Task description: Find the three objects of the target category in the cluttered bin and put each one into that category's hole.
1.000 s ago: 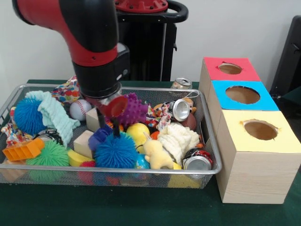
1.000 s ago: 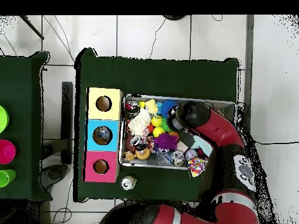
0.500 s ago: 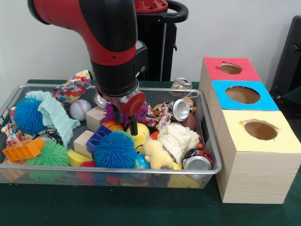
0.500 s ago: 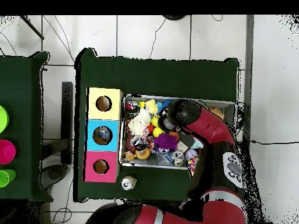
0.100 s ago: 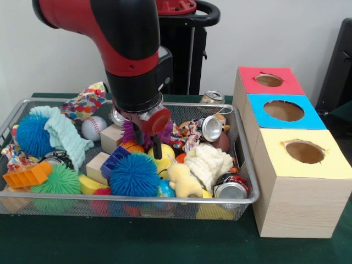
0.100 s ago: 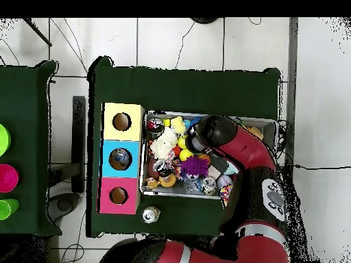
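My gripper (image 5: 147,142) hangs low over the middle of the wire bin (image 5: 245,165), open, with nothing held between its dark fingers (image 5: 157,147). Just below its tips lie a yellow ball (image 5: 163,155) and a small orange ball (image 5: 132,147). A purple spiky ball (image 5: 165,132) is partly hidden behind it. Silver cans lie in the bin at the right (image 5: 212,127) and at the front right corner (image 5: 231,188). To the right stand the red box (image 5: 269,81), blue box (image 5: 283,111) and yellow box (image 5: 304,152), each with a round hole. In the overhead view the gripper (image 6: 190,144) covers the bin's centre.
The bin also holds blue spiky balls (image 5: 135,176), a green one (image 5: 60,180), a baseball (image 5: 93,127), wooden blocks (image 5: 99,166), a teal cloth (image 5: 65,135), a white fluffy toy (image 5: 208,163) and a yellow plush (image 5: 182,181). One can (image 5: 212,97) stands outside, behind the bin.
Over the last second the arm swung right in the front view, from above the blue block to the yellow ball. In the last half second it has held still.
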Controlling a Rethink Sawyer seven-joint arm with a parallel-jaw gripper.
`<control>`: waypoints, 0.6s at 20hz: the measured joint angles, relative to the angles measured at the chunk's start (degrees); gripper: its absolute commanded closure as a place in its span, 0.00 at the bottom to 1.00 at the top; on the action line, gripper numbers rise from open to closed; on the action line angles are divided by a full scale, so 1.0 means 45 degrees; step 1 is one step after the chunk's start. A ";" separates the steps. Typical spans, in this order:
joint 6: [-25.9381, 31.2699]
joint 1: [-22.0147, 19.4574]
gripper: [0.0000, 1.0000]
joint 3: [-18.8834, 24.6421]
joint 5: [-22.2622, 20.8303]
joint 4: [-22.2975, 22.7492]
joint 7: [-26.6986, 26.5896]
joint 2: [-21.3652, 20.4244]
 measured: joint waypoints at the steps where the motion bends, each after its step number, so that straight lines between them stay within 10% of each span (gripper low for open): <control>1: 0.0000 0.0051 0.00 -0.0028 0.0094 0.0007 0.0009 0.0000; 12: 0.0000 0.1487 0.00 -0.0372 0.1198 0.0017 0.1528 0.0058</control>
